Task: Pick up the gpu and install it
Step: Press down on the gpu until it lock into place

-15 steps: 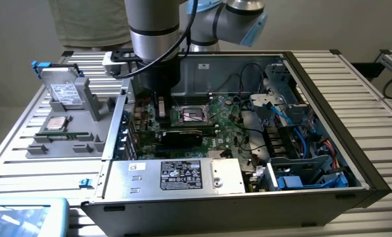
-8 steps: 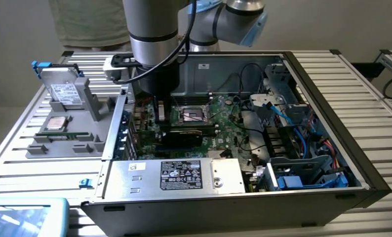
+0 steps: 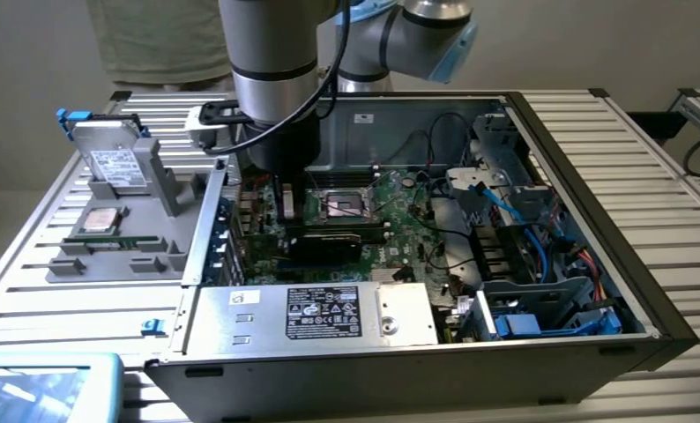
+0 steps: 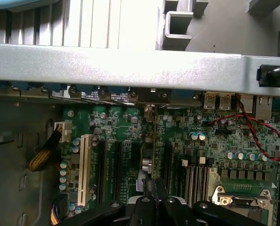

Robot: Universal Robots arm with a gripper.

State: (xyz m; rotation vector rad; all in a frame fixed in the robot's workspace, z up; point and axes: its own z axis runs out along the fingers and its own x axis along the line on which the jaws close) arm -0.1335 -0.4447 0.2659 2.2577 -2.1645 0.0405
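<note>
Now the gripper [image 4: 151, 197] is low over the motherboard [image 4: 215, 141], jaws shut and empty near what seems the gpu [image 4: 148, 155], seen edge-on. Seating it well likely means keeping the card upright, squared to its slot, and pressing straight.

Brushed grey metal case [image 3: 585, 150]

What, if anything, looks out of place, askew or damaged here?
Nothing stands out. The gripper is shut on nothing, near the gpu, which is edge-on, in line with the motherboard slots inside the open case. A red wire loops over the board, apparently undamaged.
</note>
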